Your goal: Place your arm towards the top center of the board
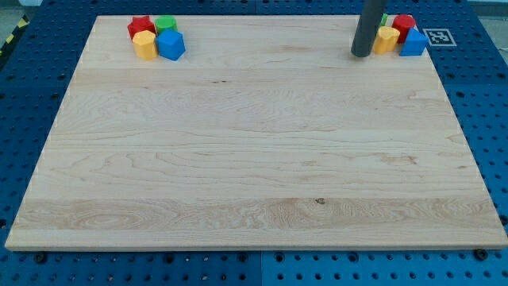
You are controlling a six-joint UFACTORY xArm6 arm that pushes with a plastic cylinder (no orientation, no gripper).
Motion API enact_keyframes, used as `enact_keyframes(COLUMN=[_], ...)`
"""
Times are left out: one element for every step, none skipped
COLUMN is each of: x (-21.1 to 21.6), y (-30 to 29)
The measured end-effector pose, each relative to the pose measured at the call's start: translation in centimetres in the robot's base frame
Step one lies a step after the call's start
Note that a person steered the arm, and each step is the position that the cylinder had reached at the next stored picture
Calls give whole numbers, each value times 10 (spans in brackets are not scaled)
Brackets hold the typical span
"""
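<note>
Wooden counter (254,159): my tip (362,55) touches down beside the yellow block (387,40). I have no hand. I should slide left, slowly, to the top middle.

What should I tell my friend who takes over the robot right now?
My tip is down on the board, near the view's top right, just left of one bunch of blocks.
That bunch: yellow block, red block, blue block, and a bit of green block behind the rod.
The other bunch sits at the view's top left: red block, green block, yellow block, blue block.
Done: the tip is already near the top edge.
Left: slide it left to the top center, between the two bunches.
</note>
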State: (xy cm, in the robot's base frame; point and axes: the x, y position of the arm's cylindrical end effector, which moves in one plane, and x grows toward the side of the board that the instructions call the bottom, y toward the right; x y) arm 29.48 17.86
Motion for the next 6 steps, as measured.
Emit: enact_keyframes(x=[0, 2, 3, 3, 3, -13], y=[0, -5, -35, -46, -46, -48])
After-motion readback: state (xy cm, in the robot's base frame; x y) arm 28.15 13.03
